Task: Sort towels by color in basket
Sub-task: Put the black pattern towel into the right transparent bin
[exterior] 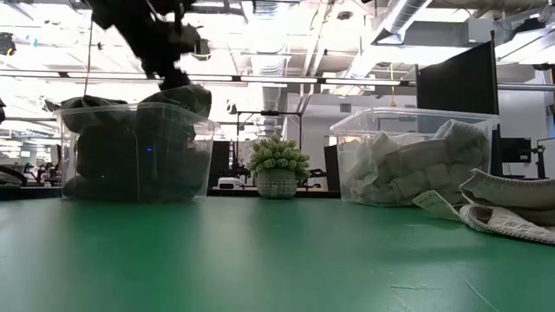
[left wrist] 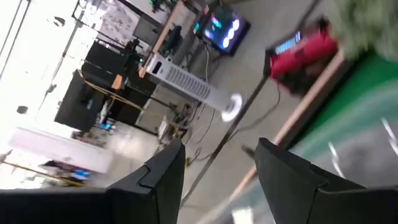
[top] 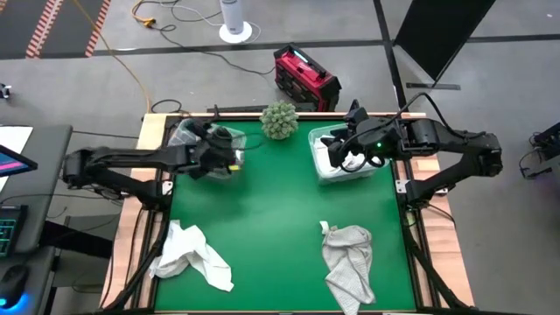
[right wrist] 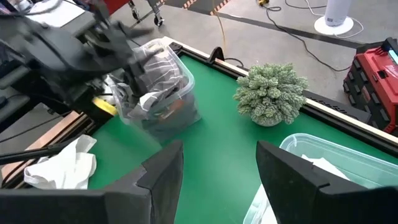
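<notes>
A clear bin [top: 194,138] at the far left holds dark towels [exterior: 130,156], heaped up to its rim. A second clear bin [top: 343,159] at the far right holds white towels [exterior: 408,165]. One white towel [top: 188,254] lies crumpled at the near left of the green table. A light grey towel [top: 347,262] lies crumpled at the near right. My left gripper [left wrist: 217,186] hovers open beside the dark bin's top with nothing between its fingers. My right gripper [right wrist: 214,180] stands open and empty above the white bin.
A small potted plant [top: 279,120] stands at the far edge between the two bins. The middle of the green table [top: 280,201] is bare. A red case [top: 306,77] and cables lie on the floor beyond the table.
</notes>
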